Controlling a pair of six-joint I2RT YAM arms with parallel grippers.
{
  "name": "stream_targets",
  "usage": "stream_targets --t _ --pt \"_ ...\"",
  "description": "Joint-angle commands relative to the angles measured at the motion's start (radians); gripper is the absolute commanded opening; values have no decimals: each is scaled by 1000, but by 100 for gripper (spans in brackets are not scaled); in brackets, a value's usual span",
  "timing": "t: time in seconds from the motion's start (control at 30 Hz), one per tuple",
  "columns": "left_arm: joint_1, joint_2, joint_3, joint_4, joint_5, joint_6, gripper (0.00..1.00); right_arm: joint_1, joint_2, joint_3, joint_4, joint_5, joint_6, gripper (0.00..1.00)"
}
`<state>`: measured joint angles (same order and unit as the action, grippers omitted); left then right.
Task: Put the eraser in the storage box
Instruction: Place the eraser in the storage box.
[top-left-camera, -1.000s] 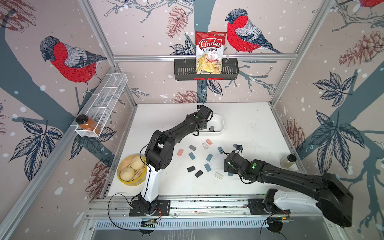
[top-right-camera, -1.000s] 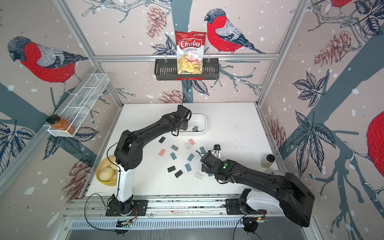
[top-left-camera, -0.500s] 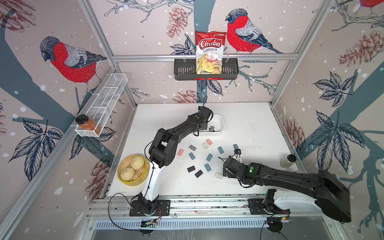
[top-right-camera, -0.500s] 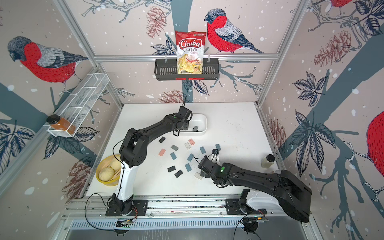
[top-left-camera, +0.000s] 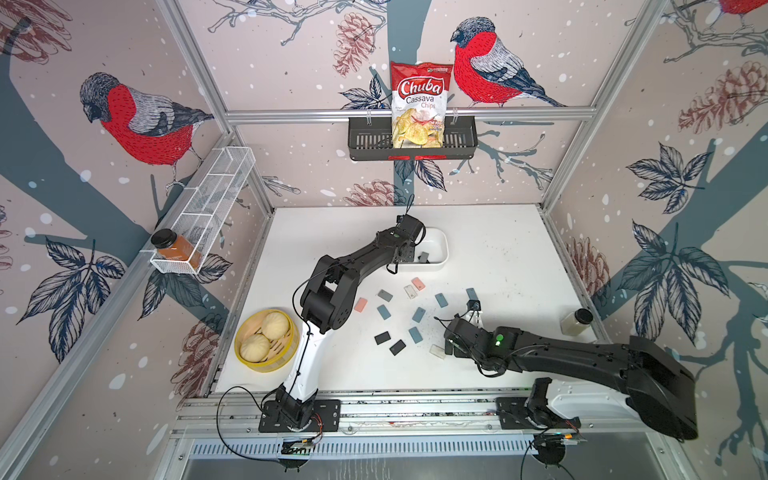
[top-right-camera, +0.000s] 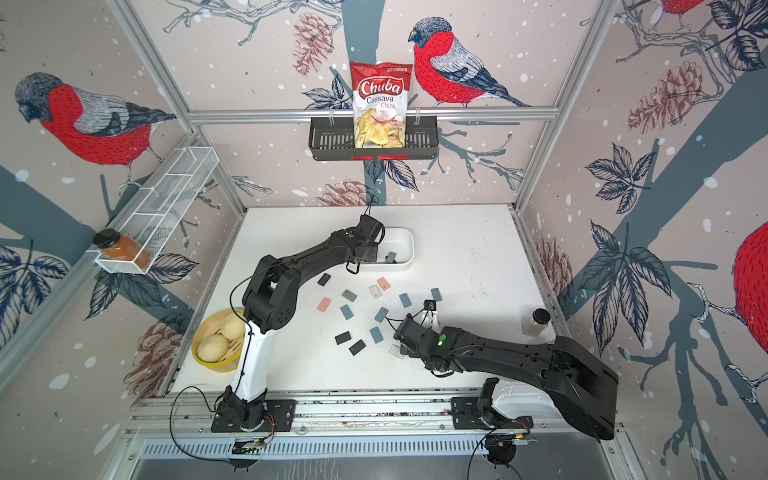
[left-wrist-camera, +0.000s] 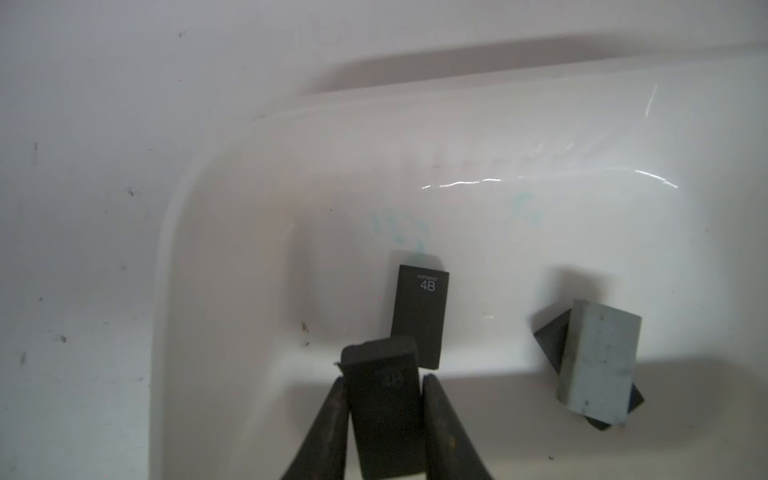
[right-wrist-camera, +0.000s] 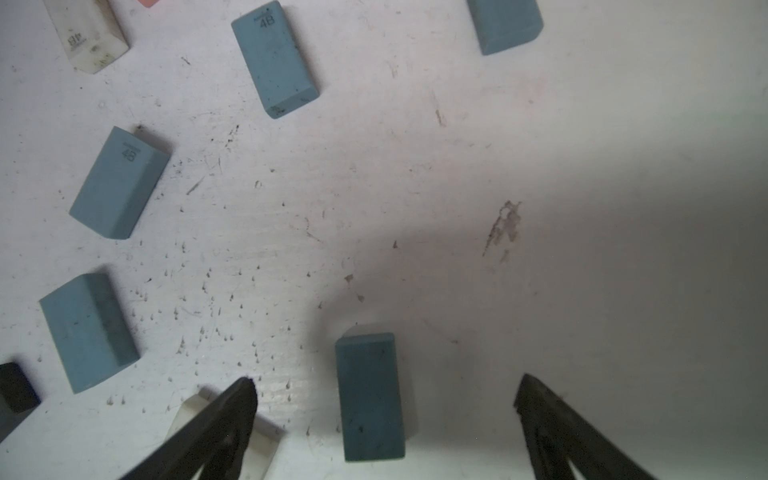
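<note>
One black eraser (left-wrist-camera: 382, 415) is pinched in the nearly closed left hand (left-wrist-camera: 384, 379), inside the storage box (left-wrist-camera: 183, 270). Open fully before lifting, clear of the other erasers (left-wrist-camera: 419, 316) lying there. The right hand (right-wrist-camera: 386, 380), wide open and empty, straddles a blue eraser (right-wrist-camera: 370, 399) on the tabletop (right-wrist-camera: 457, 166).

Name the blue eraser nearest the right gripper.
The blue eraser centred between the right gripper's open fingers; the other blue erasers lie outside that gap.

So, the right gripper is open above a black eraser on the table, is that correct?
Only the colour is wrong. The right wrist view shows the right gripper open above a blue eraser on the table, not a black one.
</note>
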<state>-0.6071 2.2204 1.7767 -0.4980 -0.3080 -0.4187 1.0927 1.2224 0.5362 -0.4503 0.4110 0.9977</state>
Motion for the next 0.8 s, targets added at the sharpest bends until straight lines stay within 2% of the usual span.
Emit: stream_targets --t 0.0,0.3,0.5,0.63,0.7,0.77 --pt "0 3 9 11 10 3 32 3 6 1 -6 19 13 100" --pt "0 8 16 6 19 9 43 4 9 -1 -8 23 14 100" --pt "0 -12 36 -2 18 13 64 5 10 -1 -11 25 15 100" --pt "0 -39 47 -5 27 14 72 4 15 1 -10 25 15 99" --pt "0 -59 47 -9 35 9 80 6 19 1 -11 24 18 98" --pt "0 -82 41 -10 45 0 91 7 24 1 -10 22 20 98"
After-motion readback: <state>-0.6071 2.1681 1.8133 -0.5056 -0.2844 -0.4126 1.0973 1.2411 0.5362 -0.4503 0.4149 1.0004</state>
